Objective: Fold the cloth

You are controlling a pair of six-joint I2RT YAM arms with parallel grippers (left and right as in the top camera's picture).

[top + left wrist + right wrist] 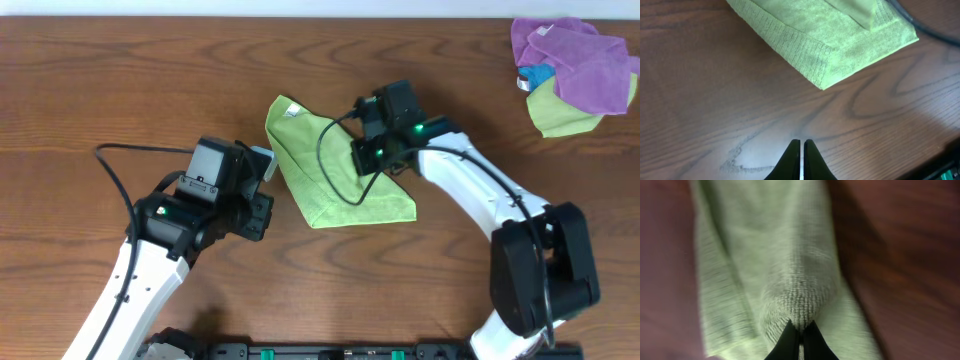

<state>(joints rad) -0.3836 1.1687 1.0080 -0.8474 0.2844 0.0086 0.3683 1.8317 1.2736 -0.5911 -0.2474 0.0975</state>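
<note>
1. Overhead view: the cloth (340, 175) lies near the middle of the brown wooden surface (150, 80), folded into a rough triangle with one point toward the front edge and a small white tag (290, 110) at its far left corner
2. Right wrist view: the right tool (801, 335) has its fingers drawn together and clamped on a raised ridge of the cloth; the lime-green fabric bunches into a rounded fold right at the tips, and the rest of it runs away from the camera across the wood
3. Left wrist view: the left tool (801, 150) has its fingers pressed together with nothing between them, over bare wood; a hemmed corner of the cloth lies ahead of the tips, apart from them
4. Seen from overhead, the left arm sits just beside the cloth's left edge, while the right arm reaches over its right part, and a black cable (325, 150) loops across the fabric
5. At the far right corner a purple cloth (580, 60) is bunched with a yellower green cloth (560, 115), well apart from the cloth
</note>
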